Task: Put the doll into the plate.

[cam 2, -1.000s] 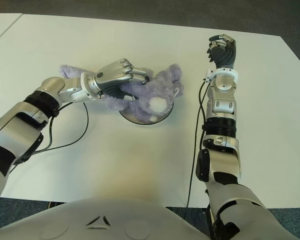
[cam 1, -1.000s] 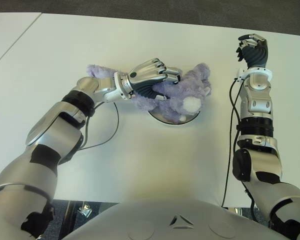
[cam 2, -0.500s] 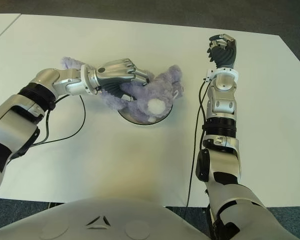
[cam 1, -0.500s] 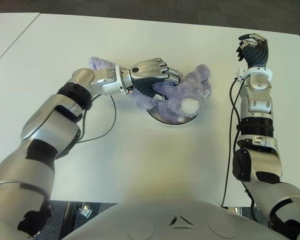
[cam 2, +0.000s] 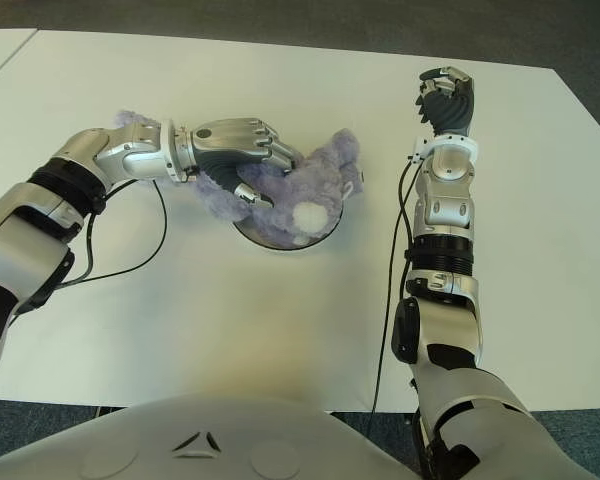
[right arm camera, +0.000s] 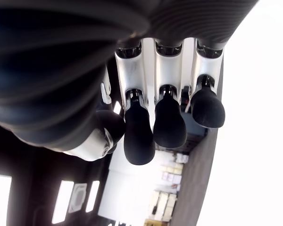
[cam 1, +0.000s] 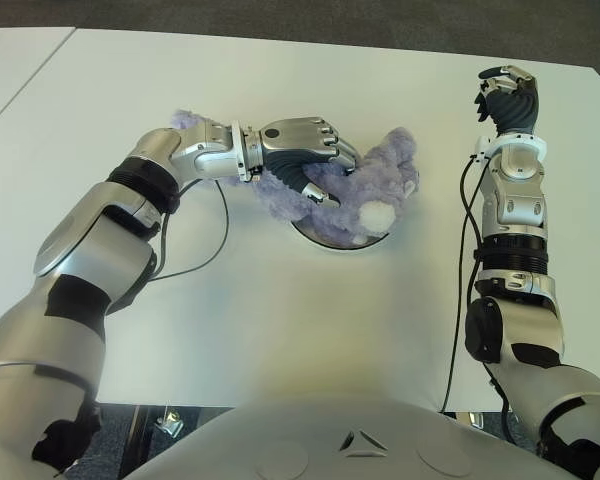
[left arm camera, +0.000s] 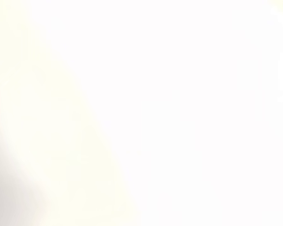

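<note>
- Left eye view: the left hand (cam 1: 300,150) is opening on top of the purple doll (cam 1: 365,195), fingers still on the plush of its back. Compared with a second ago, the forearm has swung farther away from the robot, and the doll sits a little lower over the plate (cam 1: 320,236). Judgement: placement is nearly done; only release and withdrawal seem to remain.
- Left eye view, continued: the doll's body covers most of the plate, of which only the near rim shows; one fuzzy limb trails out past the rim beneath the wrist. Whether the doll's full weight is down cannot be told.
- Right eye view: same arrangement. The right hand (cam 2: 445,95) shows well to the right of the doll, raised above the white table (cam 2: 280,320), unchanged from before.
- Left wrist view: blank white; nothing of the hand is readable here.
- Right wrist view: right fingers (right arm camera: 137,136) curled inward toward the palm, holding nothing.
</note>
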Robot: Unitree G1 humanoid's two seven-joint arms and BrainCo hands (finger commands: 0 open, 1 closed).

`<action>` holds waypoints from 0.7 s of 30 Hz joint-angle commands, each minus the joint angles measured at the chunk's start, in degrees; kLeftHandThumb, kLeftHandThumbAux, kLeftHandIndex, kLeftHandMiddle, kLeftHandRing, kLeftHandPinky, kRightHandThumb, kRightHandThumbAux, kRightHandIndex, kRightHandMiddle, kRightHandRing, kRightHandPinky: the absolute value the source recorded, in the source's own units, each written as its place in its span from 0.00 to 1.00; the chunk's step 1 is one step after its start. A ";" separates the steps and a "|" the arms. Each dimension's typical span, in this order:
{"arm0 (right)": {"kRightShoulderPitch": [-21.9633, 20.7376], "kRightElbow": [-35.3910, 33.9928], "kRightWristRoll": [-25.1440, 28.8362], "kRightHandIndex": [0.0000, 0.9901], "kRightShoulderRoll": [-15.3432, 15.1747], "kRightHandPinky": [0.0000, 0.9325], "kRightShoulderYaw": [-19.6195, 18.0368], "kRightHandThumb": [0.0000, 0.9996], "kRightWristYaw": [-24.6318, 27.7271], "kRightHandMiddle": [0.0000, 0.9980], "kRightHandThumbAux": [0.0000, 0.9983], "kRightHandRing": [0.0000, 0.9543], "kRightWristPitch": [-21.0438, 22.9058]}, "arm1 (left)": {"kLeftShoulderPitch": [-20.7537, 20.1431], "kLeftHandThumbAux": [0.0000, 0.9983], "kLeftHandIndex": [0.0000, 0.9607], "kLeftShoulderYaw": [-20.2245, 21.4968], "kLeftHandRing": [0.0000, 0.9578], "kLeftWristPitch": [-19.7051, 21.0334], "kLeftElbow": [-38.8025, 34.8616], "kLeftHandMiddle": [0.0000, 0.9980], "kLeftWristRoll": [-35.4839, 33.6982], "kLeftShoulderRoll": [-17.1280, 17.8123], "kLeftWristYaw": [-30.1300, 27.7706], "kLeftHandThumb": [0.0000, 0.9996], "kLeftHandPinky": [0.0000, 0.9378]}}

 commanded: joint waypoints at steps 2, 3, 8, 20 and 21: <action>1.16 0.00 0.92 0.44 0.49 0.80 -0.16 0.71 -0.15 0.73 0.72 0.78 1.76 | 4.70 0.09 0.00 -1.36 0.00 0.93 0.75 0.00 -0.03 0.60 -8.43 0.33 0.00; 1.16 -0.03 0.92 0.44 0.49 0.80 -0.17 0.71 -0.16 0.73 0.72 0.78 1.80 | 4.84 0.09 0.00 -1.16 0.00 1.11 0.57 0.00 -0.41 0.60 -8.98 0.33 0.00; 1.25 -0.05 0.89 0.44 0.48 0.80 -0.15 0.71 -0.16 0.72 0.72 0.77 1.51 | 5.58 0.08 0.00 -0.08 0.00 2.27 -0.47 0.00 -1.61 0.62 -10.94 0.36 0.00; 1.22 -0.21 1.01 0.44 0.54 0.80 -0.21 0.71 -0.13 0.73 0.72 0.78 2.01 | 7.35 0.08 0.00 2.59 0.00 3.61 -2.25 0.00 -3.05 0.22 -11.17 0.37 0.00; 1.23 -0.21 1.02 0.44 0.54 0.80 -0.21 0.71 -0.11 0.73 0.72 0.78 2.00 | 7.55 0.08 0.00 2.92 0.00 3.71 -2.54 0.00 -3.11 0.22 -10.92 0.37 0.00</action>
